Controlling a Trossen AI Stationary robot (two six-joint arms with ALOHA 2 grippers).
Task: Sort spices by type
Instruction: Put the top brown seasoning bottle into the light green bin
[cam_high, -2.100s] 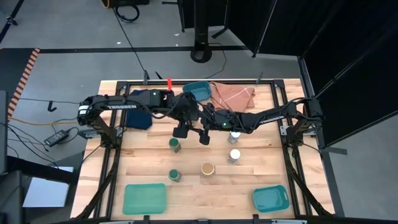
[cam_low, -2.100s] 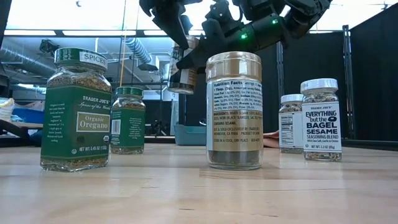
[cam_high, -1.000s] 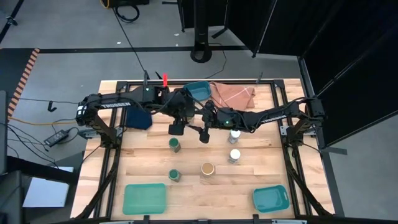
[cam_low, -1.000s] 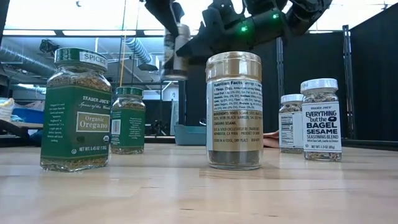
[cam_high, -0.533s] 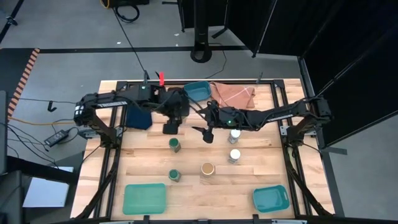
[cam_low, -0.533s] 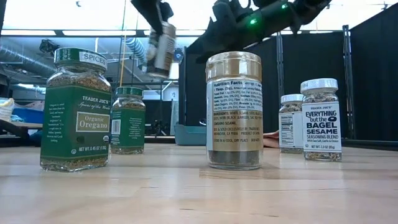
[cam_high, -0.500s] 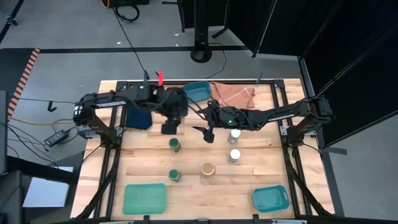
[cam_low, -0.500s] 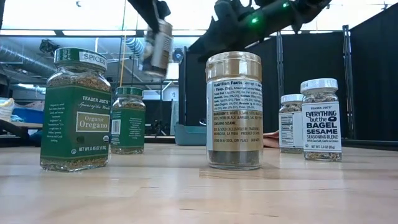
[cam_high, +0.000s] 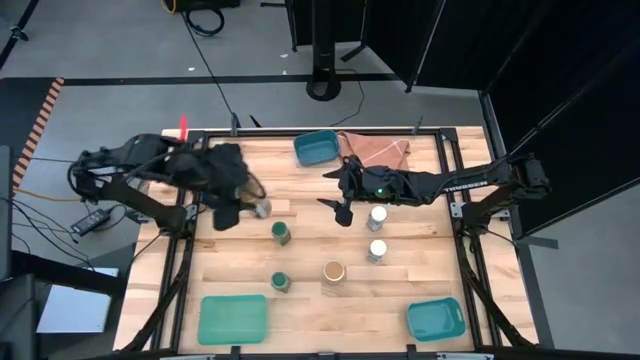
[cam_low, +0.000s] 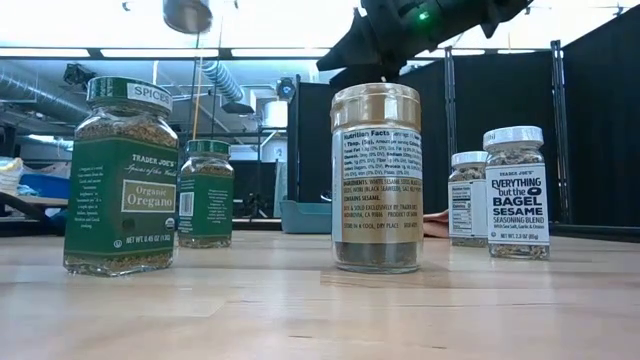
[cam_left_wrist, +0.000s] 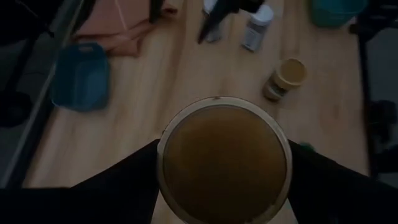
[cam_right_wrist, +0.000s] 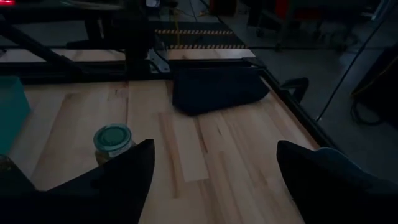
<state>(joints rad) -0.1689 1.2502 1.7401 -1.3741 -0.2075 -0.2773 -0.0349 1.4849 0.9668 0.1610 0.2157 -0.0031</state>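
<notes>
Left hand clamped on tan-lidded jar, left-centre of frame, its twin lower right; right hand wide, empty.

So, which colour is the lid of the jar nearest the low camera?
Tan, or gold, on the jar; clearest in the low view.

A lab or workshop: grey concrete floor, black partition panels, exposed ceiling ducts, loose cables.
</notes>
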